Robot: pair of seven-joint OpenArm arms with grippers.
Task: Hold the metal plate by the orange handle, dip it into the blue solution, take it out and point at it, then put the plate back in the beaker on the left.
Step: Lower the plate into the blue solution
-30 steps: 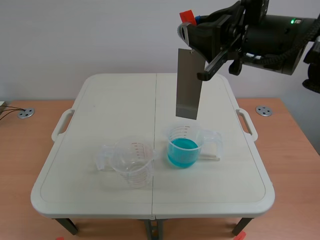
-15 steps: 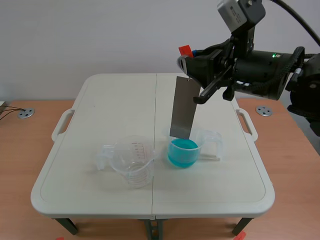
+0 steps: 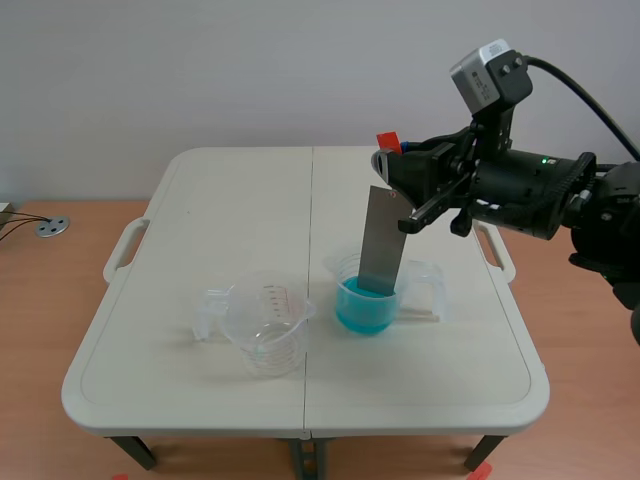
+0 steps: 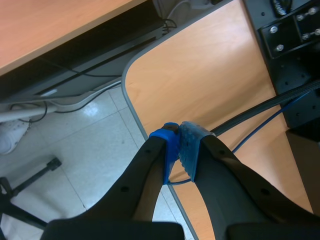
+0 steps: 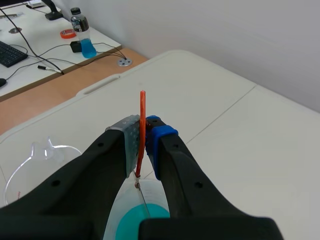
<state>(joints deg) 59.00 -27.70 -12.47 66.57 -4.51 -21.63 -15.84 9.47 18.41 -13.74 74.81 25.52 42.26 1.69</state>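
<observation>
right gripper (image 3: pixel 388 160): lower than before, nearer the worktop (image 3: pixel 200 200).
metal plate (image 3: pixel 381 240): lower edge now dips into the blue solution (image 3: pixel 362 308).

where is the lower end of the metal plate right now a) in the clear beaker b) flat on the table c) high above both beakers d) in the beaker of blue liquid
d: the metal plate, held by its orange handle in the right claw, reaches down inside the rim of the beaker of blue solution.

Three cameras
One looks down on the whole table (image 3: pixel 240 200); the right wrist one shares its blue-filled beaker (image 3: pixel 345 300), close up; the left sees floor (image 4: pixel 85 145).
</observation>
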